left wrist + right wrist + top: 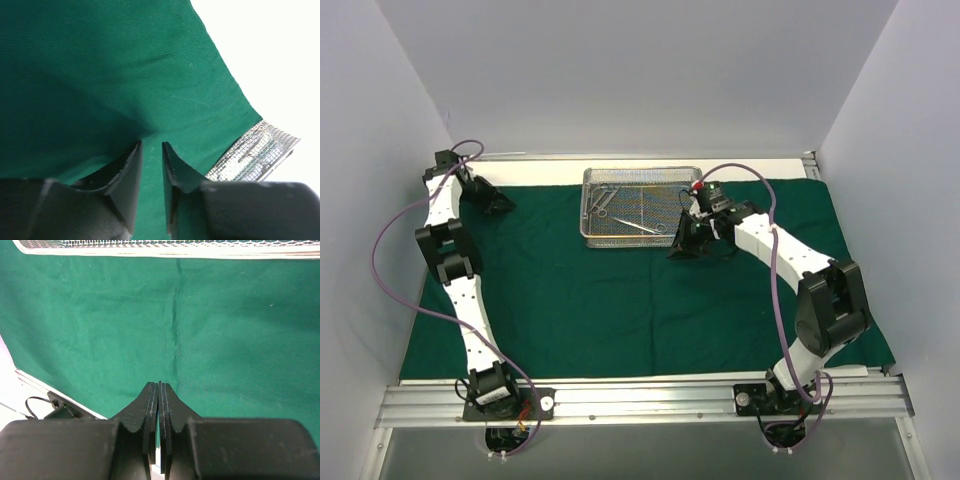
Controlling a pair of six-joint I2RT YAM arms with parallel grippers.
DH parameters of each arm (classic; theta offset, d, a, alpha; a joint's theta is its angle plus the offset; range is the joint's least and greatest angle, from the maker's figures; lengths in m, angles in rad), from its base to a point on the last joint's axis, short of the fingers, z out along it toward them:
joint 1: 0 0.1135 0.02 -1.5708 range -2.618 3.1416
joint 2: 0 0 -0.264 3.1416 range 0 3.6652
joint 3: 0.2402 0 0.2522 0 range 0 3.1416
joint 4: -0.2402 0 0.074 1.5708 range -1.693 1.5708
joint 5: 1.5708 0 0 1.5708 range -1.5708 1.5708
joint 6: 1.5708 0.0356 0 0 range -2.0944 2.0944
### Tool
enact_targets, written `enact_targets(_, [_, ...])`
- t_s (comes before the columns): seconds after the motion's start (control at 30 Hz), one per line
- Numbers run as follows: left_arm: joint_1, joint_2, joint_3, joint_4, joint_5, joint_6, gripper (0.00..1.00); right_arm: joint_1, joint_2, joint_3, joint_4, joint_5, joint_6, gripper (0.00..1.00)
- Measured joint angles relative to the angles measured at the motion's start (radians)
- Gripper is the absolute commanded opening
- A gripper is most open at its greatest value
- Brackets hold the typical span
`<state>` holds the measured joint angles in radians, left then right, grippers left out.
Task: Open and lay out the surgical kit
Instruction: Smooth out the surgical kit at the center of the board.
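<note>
Where the top camera is looking down, the dark green drape [620, 310] is lying spread flat on the surface [650, 378], with the silver mesh tray [620, 243] sitting at its far middle, long axis running left to right, slim steel instruments [642, 227] lying inside. The left wrist view is showing the left gripper [152, 145] standing slightly apart over the drape. The right wrist view is showing the right gripper [158, 384] pressing together near the tray
</note>
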<state>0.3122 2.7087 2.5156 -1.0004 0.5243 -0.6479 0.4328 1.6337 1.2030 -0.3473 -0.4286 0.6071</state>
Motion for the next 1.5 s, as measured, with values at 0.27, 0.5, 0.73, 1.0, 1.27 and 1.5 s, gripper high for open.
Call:
enact_targets(0.27, [0.016,-0.159,-0.103,-0.028,-0.092,0.056,0.41,0.000,0.064,0.101,0.000,0.001,-0.013,0.08])
enact_targets(0.5, [0.015,-0.594,-0.455,-0.040,-0.233,0.128,0.33,0.007,0.151,0.193,-0.010,-0.009,-0.056,0.09])
enact_targets(0.73, [0.071,-0.968,-0.978,-0.051,-0.352,0.175,0.03,0.074,0.243,0.253,0.010,-0.029,-0.098,0.04])
enact_targets(1.0, [0.132,-1.098,-1.293,-0.089,-0.544,0.185,0.02,0.124,0.250,0.240,0.076,-0.078,-0.089,0.02])
enact_targets(1.27, [0.129,-0.972,-1.351,-0.084,-0.645,0.182,0.02,0.127,0.242,0.169,0.092,-0.085,-0.096,0.01])
enact_targets(1.5, [0.129,-0.830,-1.348,-0.085,-0.747,0.175,0.02,0.127,0.211,0.141,0.099,-0.085,-0.110,0.00])
